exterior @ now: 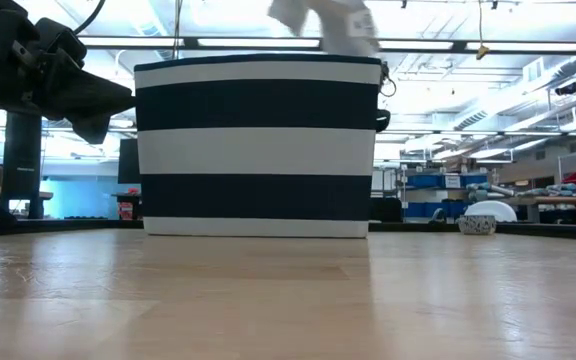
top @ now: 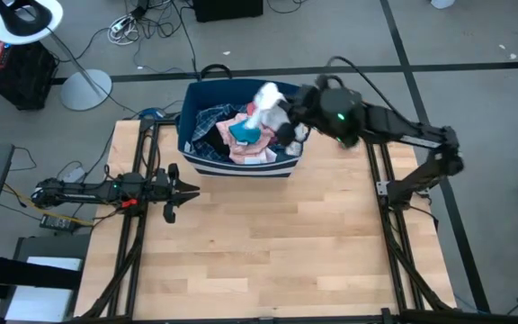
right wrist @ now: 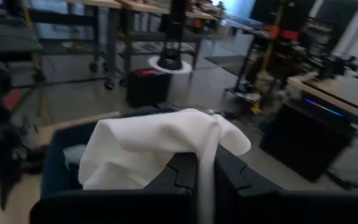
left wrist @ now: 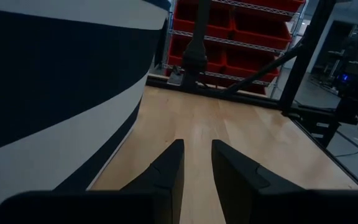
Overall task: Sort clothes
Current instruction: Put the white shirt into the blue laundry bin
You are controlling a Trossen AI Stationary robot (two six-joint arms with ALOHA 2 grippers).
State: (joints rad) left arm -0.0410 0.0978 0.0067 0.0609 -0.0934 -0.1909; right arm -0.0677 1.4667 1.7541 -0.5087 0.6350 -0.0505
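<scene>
The right arm reaches in from the table's right edge, stretched across toward the far side, and its right gripper [right wrist: 197,171] stands above the dark blue bin with white stripes [top: 241,169]. Its fingers are pinched together on a white piece [top: 266,101], which hangs over the bin's open top. The left arm lies low along the table's left side; the left gripper [top: 192,190] points right across the table, past the bin's near side, its fingers parted with a narrow gap and nothing between them.

The high view alone shows the bin's contents: a blue plaid shirt [top: 207,121], a teal item [top: 241,132] and pale pink fabric [top: 252,153] heaped inside. The low view shows none of this; the bin's striped wall fills its centre, with only the white piece visible above the rim. The right wrist view shows the white piece draped over that gripper's fingers, hiding their tips. The left wrist view shows the bin's wall just beside the left fingers [left wrist: 169,168] and bare wooden table [left wrist: 247,137] ahead.

Around the table: red storage bins [left wrist: 241,25] on shelving beyond, and a white round lamp base [top: 85,89] on the floor. The bin wall blocks any level sight of the clothes.
</scene>
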